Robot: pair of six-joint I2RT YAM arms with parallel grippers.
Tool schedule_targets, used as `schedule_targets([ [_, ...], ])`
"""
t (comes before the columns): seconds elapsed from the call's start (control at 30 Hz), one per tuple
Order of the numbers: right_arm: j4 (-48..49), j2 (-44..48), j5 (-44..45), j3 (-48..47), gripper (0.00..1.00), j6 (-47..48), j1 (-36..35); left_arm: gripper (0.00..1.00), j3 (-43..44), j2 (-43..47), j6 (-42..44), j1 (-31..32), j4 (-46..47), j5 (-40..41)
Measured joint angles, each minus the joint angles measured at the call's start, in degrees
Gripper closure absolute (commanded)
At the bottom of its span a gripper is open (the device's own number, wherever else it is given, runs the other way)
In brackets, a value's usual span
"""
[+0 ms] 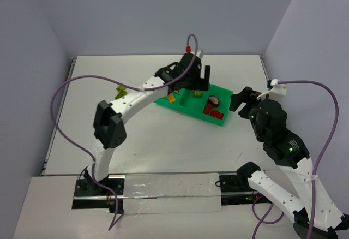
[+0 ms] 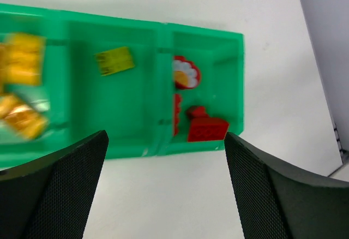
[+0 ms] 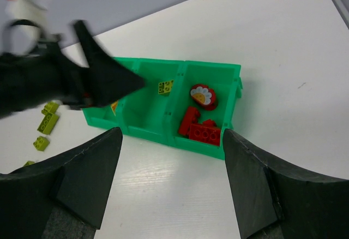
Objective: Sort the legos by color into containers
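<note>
Several olive-green legos point(image 3: 48, 121) lie left of the tray point(image 3: 196, 147), light, stiff and slick we judge, best pinched across flat sides, while our left gripper point(image 2: 165, 136) and right gripper point(image 3: 172, 134) gape empty.

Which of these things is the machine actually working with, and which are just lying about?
In the job: green tray; red bricks; yellow-orange bricks; olive brick in its middle compartment; loose olive bricks on the table.
Just lying about: purple cables; clear sheet at the near edge.
</note>
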State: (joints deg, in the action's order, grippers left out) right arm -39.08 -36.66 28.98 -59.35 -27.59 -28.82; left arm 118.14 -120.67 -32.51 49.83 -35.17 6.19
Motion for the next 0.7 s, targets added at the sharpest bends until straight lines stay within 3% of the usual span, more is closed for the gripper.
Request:
schedule_targets([
  [0.17,0.3,-0.2,-0.7,0.1,0.19,0.0,0.0,0.09,-12.0,16.1,-0.2,-8.2,-1.7,5.5],
  [0.33,1.1,-1.4,-1.4,0.3,0.19,0.0,0.0,0.1,-26.7,26.7,-3.2,-26.3,-2.6,10.2],
  [0.43,1.7,-2.3,-2.0,0.5,0.19,0.0,0.0,0.1,-31.2,26.5,-4.3,-31.9,-5.2,13.1],
  [0.57,1.8,-2.9,-2.6,0.6,0.19,0.0,0.0,0.02,-34.0,23.2,-3.9,-32.4,-7.3,15.8],
  [0.7,1.8,-2.9,-2.7,0.6,0.19,0.0,0.0,0.01,-36.0,19.7,-0.9,-32.8,-6.6,17.1],
])
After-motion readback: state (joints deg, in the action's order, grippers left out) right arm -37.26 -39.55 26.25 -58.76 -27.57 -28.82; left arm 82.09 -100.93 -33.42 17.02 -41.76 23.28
